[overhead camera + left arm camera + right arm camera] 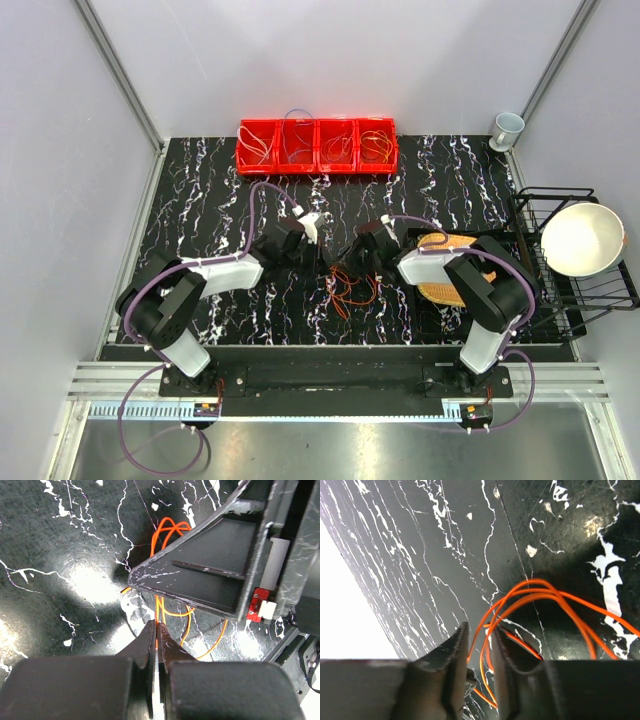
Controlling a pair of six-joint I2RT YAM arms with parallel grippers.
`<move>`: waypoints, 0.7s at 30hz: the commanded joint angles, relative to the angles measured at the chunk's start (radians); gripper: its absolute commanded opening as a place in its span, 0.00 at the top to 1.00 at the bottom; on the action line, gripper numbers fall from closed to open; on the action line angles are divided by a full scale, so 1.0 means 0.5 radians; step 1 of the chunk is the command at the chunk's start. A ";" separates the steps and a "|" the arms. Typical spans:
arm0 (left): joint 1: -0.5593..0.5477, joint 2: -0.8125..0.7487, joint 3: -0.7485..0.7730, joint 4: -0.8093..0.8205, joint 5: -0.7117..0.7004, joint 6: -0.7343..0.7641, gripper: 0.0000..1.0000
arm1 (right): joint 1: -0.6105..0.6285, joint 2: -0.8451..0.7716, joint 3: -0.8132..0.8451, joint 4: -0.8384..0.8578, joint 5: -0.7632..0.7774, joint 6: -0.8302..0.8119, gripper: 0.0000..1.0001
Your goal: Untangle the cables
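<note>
The cables [536, 591] look feather-light and limp, best pinched singly: the left gripper [156, 627] clamps an orange strand at its tips, while the right gripper [481, 632] (jaws narrowly apart) straddles several.

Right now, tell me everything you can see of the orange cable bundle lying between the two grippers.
The orange cables are hair-thin, glossy, flexible wires, several strands looping in loose overlapping curves, tangled together. They lie on the black marbled table, near its middle, between the two arms. The left gripper is shut on one strand. Other strands pass between the fingers of the right gripper, which stand narrowly apart and do not visibly pinch them. The cable ends cannot be made out.
</note>
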 commanded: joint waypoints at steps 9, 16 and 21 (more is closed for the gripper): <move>-0.030 -0.101 0.008 0.108 0.032 0.063 1.00 | -0.008 0.044 0.091 0.060 0.055 -0.084 1.00; -0.027 -0.339 -0.057 0.038 -0.081 0.005 0.57 | -0.008 -0.223 0.011 0.011 0.043 -0.139 1.00; -0.033 -0.634 -0.103 -0.011 -0.149 -0.050 0.42 | -0.008 -0.508 -0.078 -0.020 0.015 -0.139 1.00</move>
